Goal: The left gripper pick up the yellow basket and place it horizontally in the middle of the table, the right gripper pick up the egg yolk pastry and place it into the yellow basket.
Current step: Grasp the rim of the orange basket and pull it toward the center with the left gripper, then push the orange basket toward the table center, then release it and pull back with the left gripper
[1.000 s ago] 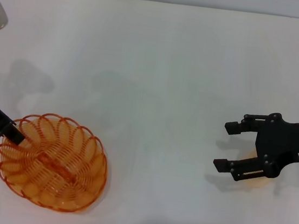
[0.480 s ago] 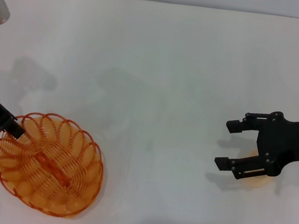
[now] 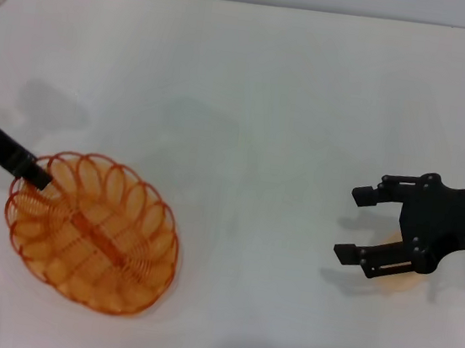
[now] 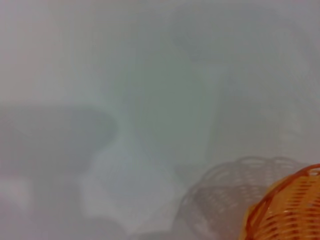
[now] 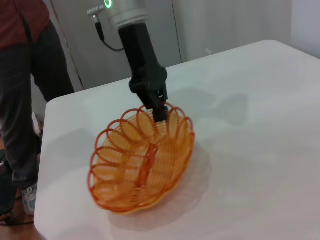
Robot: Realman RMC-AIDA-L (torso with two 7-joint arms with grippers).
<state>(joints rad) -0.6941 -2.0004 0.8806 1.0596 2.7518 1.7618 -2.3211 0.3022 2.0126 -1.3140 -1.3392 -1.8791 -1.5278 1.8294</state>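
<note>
Gripping now, head view: left gripper (image 3: pixel 36 174) clamped on far-left rim of the yellow basket (image 3: pixel 94 232); basket sits near-left on the table (image 3: pixel 252 83), not yet mid-table.
Head view, right side: right gripper (image 3: pixel 360 226) hovers at right w/ fingers apart, holding nothing; a bit of orange-cream shows under it, prob. the egg yolk pastry (image 3: pixel 391 277), mostly hidden.
Left wrist view: only basket edge (image 4: pixel 287 210) & its shadow on white top; own fingers not visible here.
Right wrist view: left gripper (image 5: pixel 159 111) pinches a rim loop at far side of basket (image 5: pixel 142 160); basket looks tilted, near edge low on table (image 5: pixel 260 125). Person (image 5: pixel 25 80) stands beyond the table's edge.
Basket handling (est.): light, thin open loops, likely springy; one-point rim pinch lets it swing/tilt, so move slow, set flat.
Pastry handling (est.): soft, crumbly; take across its sides, gentle squeeze only.
</note>
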